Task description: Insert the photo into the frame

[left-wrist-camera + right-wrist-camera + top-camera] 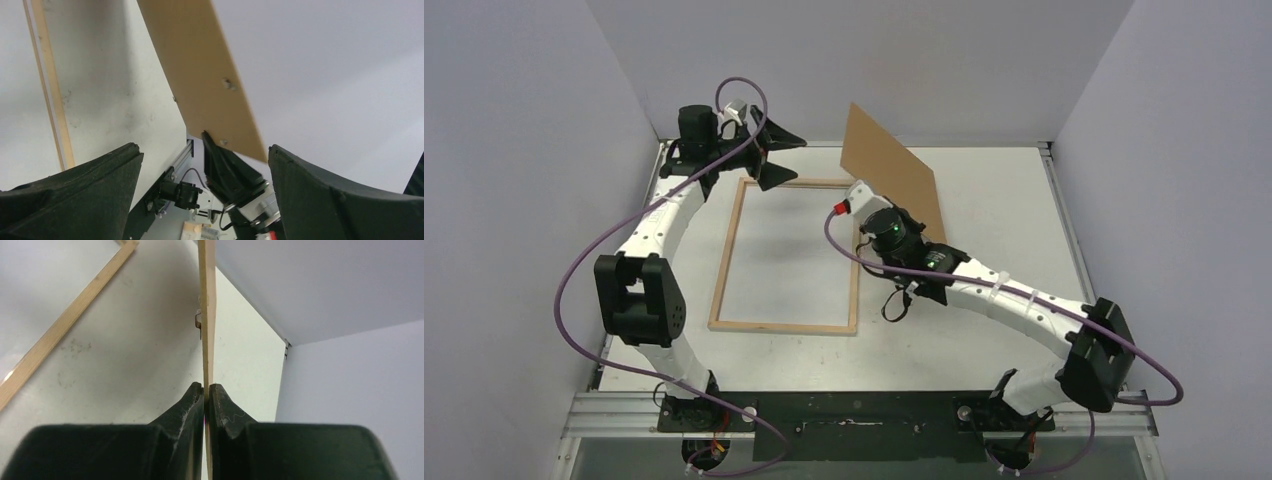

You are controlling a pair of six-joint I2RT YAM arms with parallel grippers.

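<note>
The frame [784, 326] lies flat on the table left of centre, light wood side up; its rail also shows in the left wrist view [52, 90] and the right wrist view [65, 325]. The area inside it is plain white; I cannot tell whether that is the photo's back, and no dark picture shows. My right gripper [206, 387] is shut on the edge of the brown backing board [889, 165] and holds it tilted up off the table beside the frame's right rail. My left gripper [796, 160] is open and empty above the frame's far left corner.
The white table [994, 190] is enclosed by grey walls on the left, back and right. A metal rail [864, 410] with both arm bases runs along the near edge. The raised board [200, 65] stands at the right gripper, with a gap between it and the left gripper.
</note>
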